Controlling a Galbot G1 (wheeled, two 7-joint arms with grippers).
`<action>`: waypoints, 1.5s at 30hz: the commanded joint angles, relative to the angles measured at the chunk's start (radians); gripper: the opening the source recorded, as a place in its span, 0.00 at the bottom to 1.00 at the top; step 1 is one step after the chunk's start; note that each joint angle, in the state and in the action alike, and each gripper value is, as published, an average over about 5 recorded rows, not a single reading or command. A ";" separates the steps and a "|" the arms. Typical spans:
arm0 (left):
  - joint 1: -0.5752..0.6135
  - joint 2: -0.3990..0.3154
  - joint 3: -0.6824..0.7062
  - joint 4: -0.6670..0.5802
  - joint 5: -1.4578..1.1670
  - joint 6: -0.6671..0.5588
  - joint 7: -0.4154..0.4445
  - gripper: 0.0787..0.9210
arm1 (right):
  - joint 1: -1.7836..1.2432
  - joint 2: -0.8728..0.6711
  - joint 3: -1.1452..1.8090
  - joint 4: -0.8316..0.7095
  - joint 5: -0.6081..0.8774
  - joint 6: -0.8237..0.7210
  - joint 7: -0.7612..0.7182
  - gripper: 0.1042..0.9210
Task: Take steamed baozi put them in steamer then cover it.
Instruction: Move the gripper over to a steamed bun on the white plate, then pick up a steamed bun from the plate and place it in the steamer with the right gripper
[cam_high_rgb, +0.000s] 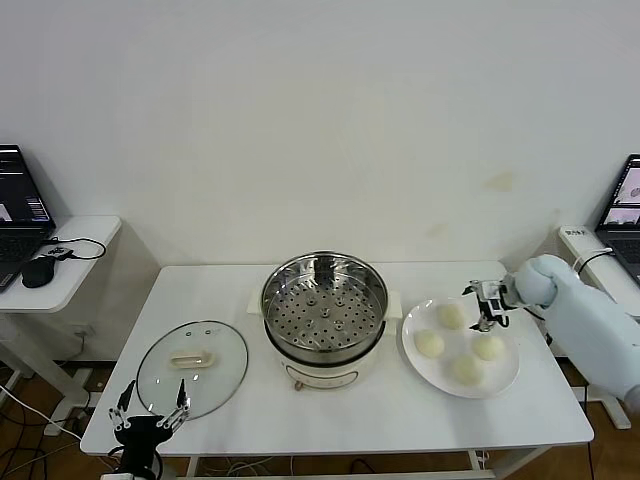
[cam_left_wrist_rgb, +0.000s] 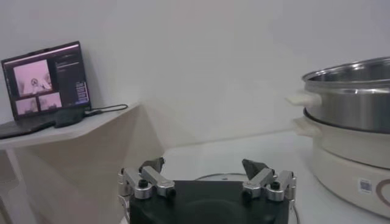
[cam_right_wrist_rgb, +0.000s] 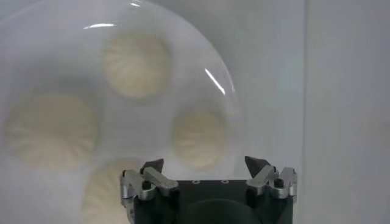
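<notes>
Several cream-white steamed baozi lie on a white plate (cam_high_rgb: 505, 380) right of the steamer: one at the far side (cam_high_rgb: 451, 315), one at the left (cam_high_rgb: 429, 344), one at the right (cam_high_rgb: 490, 347), one at the near side. My right gripper (cam_high_rgb: 485, 318) hangs open over the plate's far right part, holding nothing. The right wrist view shows a baozi (cam_right_wrist_rgb: 198, 137) just beyond the open gripper (cam_right_wrist_rgb: 205, 163). The steel steamer (cam_high_rgb: 325, 305) stands uncovered mid-table, its perforated tray bare. The glass cover (cam_high_rgb: 192, 365) lies flat at the left. My left gripper (cam_high_rgb: 150, 408) waits open at the table's front left edge.
A side table (cam_high_rgb: 70, 275) at the left carries a laptop (cam_high_rgb: 20, 215) and a mouse (cam_high_rgb: 38, 272). Another laptop (cam_high_rgb: 625, 205) sits at the far right. In the left wrist view the steamer (cam_left_wrist_rgb: 353, 97) stands close by, and the laptop (cam_left_wrist_rgb: 46, 85) is farther off.
</notes>
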 joint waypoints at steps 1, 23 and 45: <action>-0.001 0.001 -0.005 0.005 0.000 -0.002 0.000 0.88 | 0.069 0.123 -0.078 -0.170 -0.020 -0.010 -0.034 0.88; -0.011 0.002 -0.006 0.015 0.000 -0.003 -0.004 0.88 | 0.087 0.156 -0.084 -0.220 -0.040 -0.019 -0.045 0.65; -0.016 0.013 0.006 -0.006 -0.002 -0.003 -0.005 0.88 | 0.508 -0.115 -0.471 0.249 0.417 -0.123 -0.098 0.64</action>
